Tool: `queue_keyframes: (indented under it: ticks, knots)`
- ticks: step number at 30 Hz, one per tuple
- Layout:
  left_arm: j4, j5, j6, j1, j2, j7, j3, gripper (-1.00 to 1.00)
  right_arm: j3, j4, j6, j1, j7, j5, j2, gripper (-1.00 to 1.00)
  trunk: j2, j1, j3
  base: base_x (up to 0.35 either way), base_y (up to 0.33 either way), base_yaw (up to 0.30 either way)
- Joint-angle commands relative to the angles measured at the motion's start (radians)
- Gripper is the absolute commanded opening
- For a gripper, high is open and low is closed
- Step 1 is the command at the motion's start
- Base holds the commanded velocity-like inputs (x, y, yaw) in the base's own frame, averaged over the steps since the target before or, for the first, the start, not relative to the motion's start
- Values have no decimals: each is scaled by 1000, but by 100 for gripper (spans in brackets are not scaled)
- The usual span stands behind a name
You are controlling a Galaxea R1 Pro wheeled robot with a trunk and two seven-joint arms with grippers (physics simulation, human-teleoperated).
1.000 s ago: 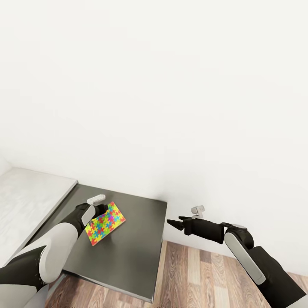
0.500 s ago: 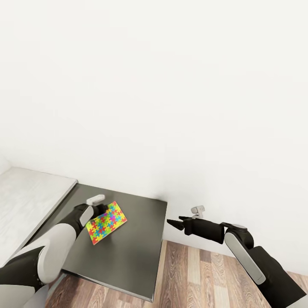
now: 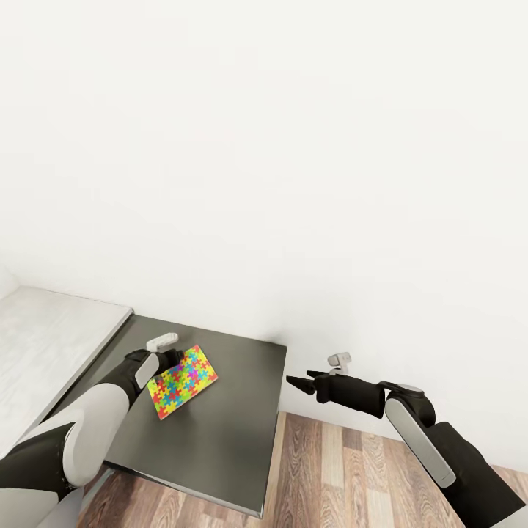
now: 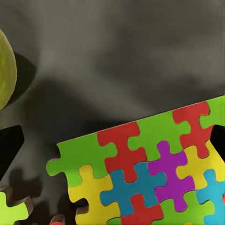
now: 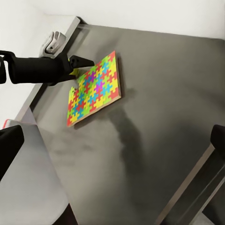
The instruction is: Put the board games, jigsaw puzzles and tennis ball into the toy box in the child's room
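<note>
One jigsaw puzzle seen, a thin square of red, green, yellow, blue and purple pieces, lying on the dark grey table wing, near its left side. Not held, the left gripper open over its left edge. One yellow-green tennis ball on the wing close by. Right gripper off the wing's right edge, jaws apart.

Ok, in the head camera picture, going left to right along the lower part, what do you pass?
Pale grey desk top → left gripper → jigsaw puzzle on the dark grey wing → right gripper over the wood floor.
</note>
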Motion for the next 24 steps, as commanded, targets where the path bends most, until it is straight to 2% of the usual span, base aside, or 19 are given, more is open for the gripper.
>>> queue_keyframes:
  ticks: [1,7,14,24]
  knots:
    - [-2,7,5,0,0,4,0,100,1,0,4,-1,-1,-5,-1,100,-2,0,-2,0,0,0]
    - [-2,7,5,0,0,-2,0,100,1,0,4,-1,0,-5,-1,100,-2,0,-2,0,-98,0]
    - [-2,4,5,1,0,-66,0,100,-2,0,4,-1,1,-5,-1,100,-2,0,-2,-4,-23,0]
    - [-2,3,5,0,0,-74,-1,100,-5,0,4,-1,1,-6,-1,100,-2,0,-2,-114,-49,0]
